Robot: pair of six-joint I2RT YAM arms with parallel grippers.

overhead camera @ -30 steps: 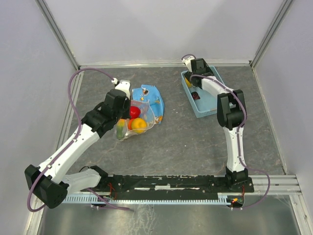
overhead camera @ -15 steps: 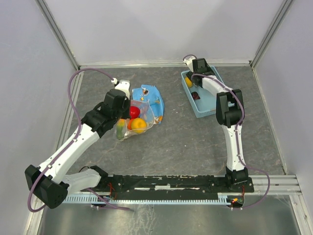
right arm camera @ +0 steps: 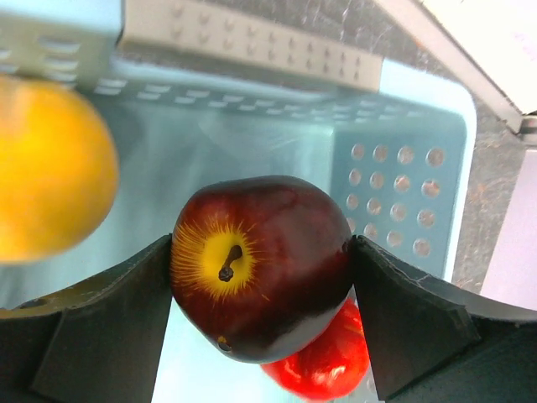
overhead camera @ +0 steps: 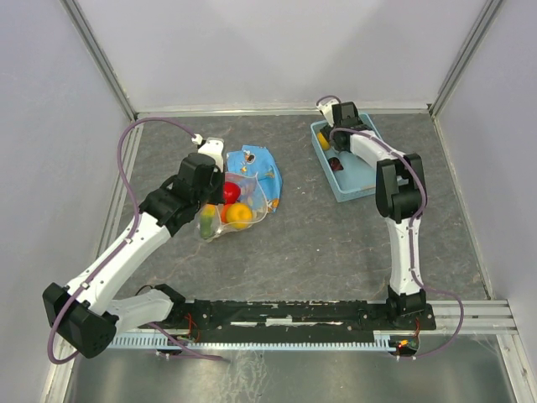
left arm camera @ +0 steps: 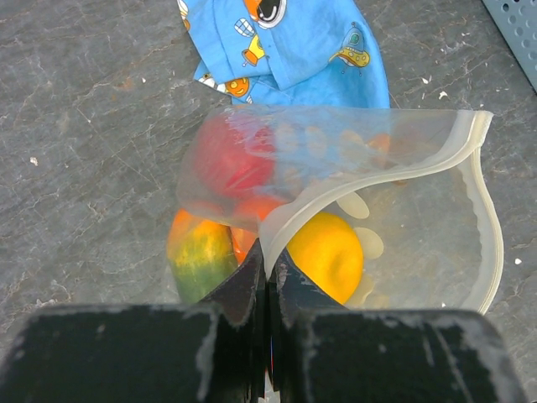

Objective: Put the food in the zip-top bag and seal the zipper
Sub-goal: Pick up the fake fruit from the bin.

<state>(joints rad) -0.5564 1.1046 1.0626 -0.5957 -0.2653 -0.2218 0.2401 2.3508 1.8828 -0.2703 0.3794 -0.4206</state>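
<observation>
Down on the grey table (overhead camera: 319, 243) the zip-top bag (left arm camera: 419, 227) lies on the left side, just in front of a blue cloth (left arm camera: 285, 42) with little pictures on it. The bag's mouth gapes open, and the white zipper (left arm camera: 336, 200) curves along its rim, not sealed. Some of the food is inside the bag: a red fruit (left arm camera: 231, 159) at the back, a yellow-orange fruit (left arm camera: 327, 252) near the front, and a green-and-orange fruit (left arm camera: 200, 256) at the left. The left gripper (left arm camera: 267, 273) has its two fingers squeezed tight together, and they pinch the near edge of the bag right at the zipper. Over on the right side of the table sits a light blue basket (right arm camera: 403, 168) with holes in its walls. The right gripper (right arm camera: 262, 277) reaches down into it. Its fingers (right arm camera: 109, 327) stand wide apart, one on each side of a dark red apple (right arm camera: 260, 210) with a yellow patch around its stem. Both fingers look right up against the apple's skin, but I cannot tell if they are pressing on it. The apple rests on a bright red fruit (right arm camera: 323, 365) under it. A yellow fruit (right arm camera: 50, 168) is also in the basket, off to one side of the apple and blurry.
</observation>
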